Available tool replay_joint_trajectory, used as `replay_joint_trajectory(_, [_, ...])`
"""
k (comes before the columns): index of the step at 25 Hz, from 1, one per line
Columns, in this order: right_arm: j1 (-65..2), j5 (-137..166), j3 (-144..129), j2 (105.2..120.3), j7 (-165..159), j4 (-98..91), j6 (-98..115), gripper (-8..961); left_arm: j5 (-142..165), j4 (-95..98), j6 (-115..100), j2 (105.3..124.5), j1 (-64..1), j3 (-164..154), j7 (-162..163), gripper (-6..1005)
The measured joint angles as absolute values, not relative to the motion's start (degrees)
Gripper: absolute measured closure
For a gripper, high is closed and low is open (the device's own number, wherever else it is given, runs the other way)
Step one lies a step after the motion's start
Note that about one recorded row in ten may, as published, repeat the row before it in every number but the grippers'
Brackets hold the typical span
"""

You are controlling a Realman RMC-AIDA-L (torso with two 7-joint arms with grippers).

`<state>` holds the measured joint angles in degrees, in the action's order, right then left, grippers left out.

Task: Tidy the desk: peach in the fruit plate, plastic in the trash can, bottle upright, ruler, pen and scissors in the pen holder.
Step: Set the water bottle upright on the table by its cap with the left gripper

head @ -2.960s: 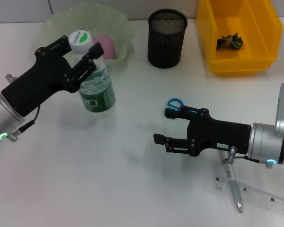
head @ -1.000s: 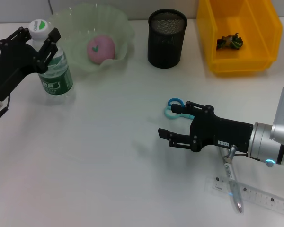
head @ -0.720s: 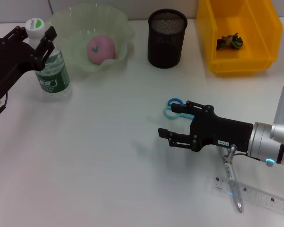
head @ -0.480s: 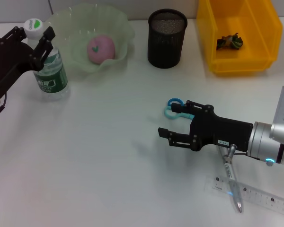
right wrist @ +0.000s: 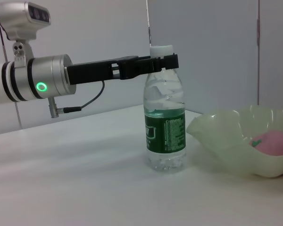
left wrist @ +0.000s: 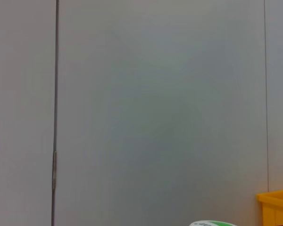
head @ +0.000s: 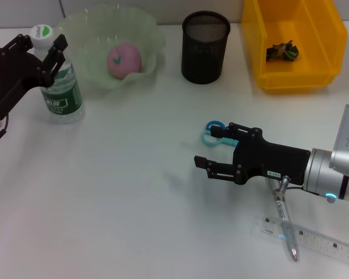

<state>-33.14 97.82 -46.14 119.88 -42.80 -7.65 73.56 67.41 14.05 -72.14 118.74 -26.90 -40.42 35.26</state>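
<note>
The left gripper (head: 42, 46) is clasping the neck of the bottle (head: 60, 81), which is standing upright on the desk (head: 116, 192) just beside the fruit plate (head: 145, 29). The peach (head: 124, 59) is lying inside that plate. Further right, the pen holder (head: 205, 47) is standing near the trash can (head: 262, 58), which is holding a crumpled scrap (head: 281, 51). The right gripper (head: 212, 150) is hovering with its jaws spread wide, gripping nothing, the scissors (head: 216, 132) lying beside its far finger. The pen (head: 284, 220) and ruler (head: 314, 237) are lying under the right arm.
</note>
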Motion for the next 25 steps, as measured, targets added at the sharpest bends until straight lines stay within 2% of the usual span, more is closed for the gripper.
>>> replay_joint_trajectory(25, [-33.3, 97.8, -46.5, 119.88, -42.8, -7.6, 73.1, 233, 67.4, 13.8, -71.6, 118.74, -27.2, -40.4, 34.6, 555])
